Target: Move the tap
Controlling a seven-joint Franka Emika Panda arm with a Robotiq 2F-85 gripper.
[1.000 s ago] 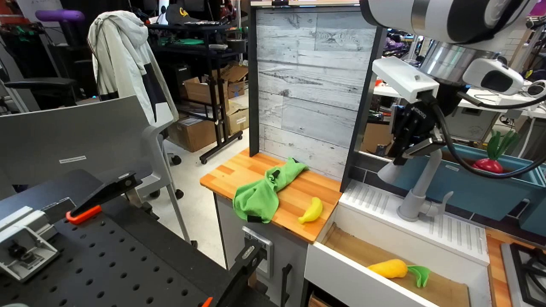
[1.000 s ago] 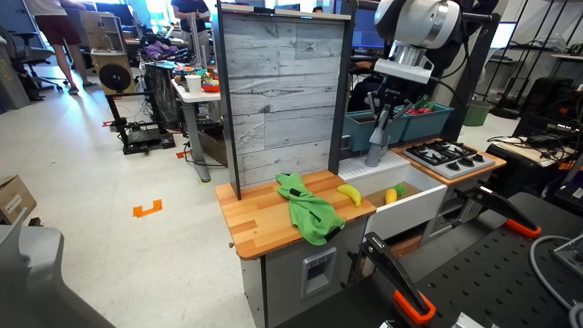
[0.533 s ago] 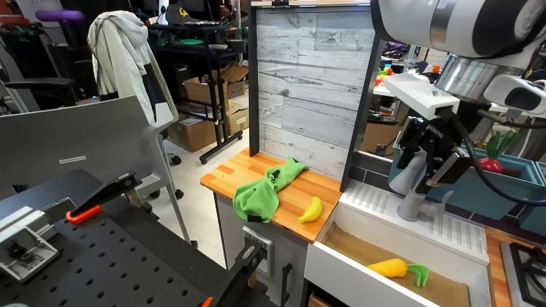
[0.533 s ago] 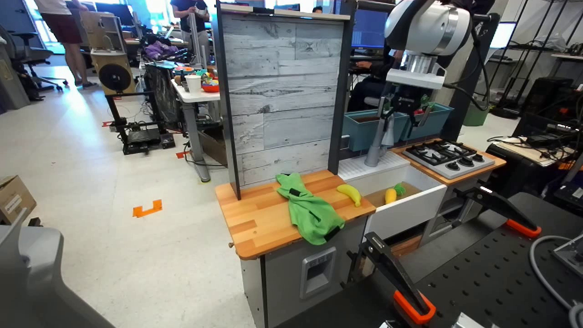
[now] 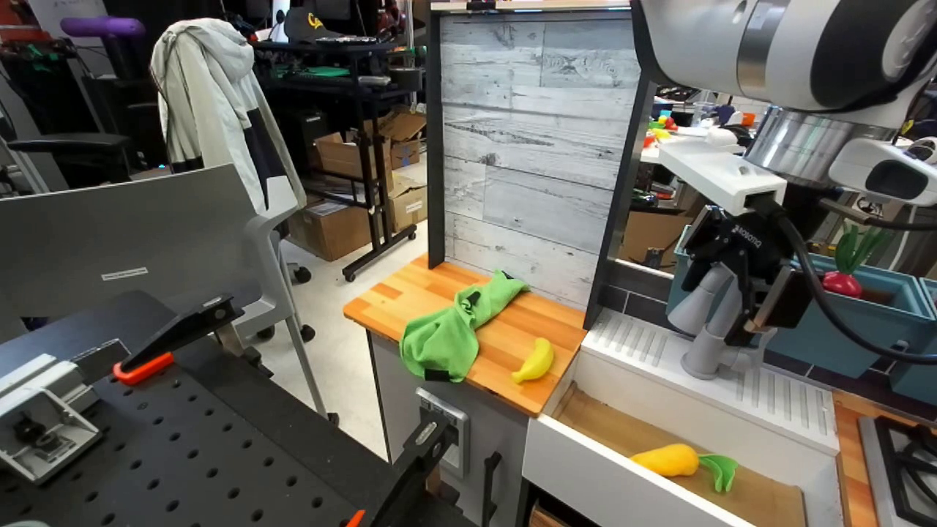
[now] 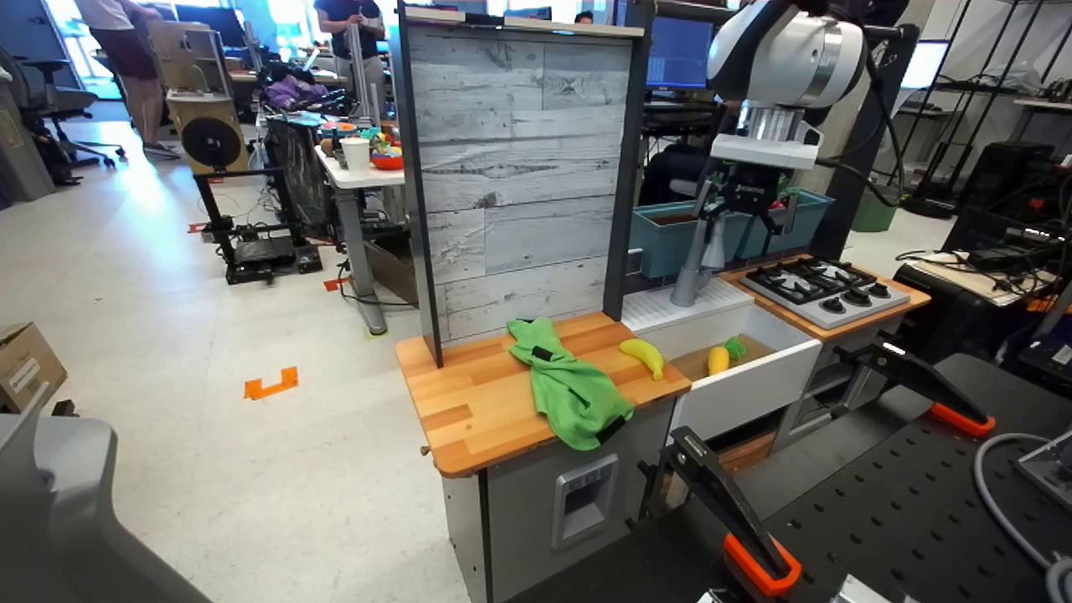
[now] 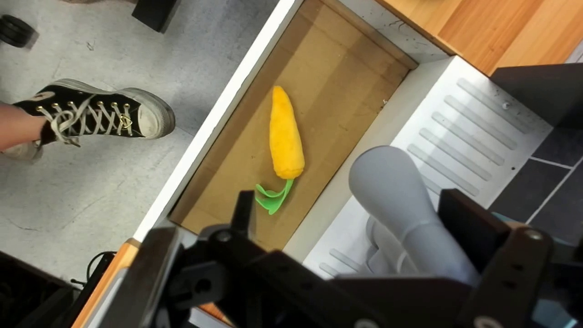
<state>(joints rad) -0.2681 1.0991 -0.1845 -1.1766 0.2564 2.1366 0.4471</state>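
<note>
Two exterior views: green cloth (image 5: 443, 341) | wrist view only: sneaker (image 7: 104, 114) | gripper (image 7: 359, 218): jaws wide apart, tap (image 7: 387, 182) between, unheld

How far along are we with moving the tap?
Done: the tap has swung somewhat within the last second; in an exterior view its head now appears right of its rising tube.
In hand: the claw is open, with the tap between its fingers in the wrist view; contact is unclear.
Left: probably backing off, since the claw is at the tap; no end position shows.
</note>
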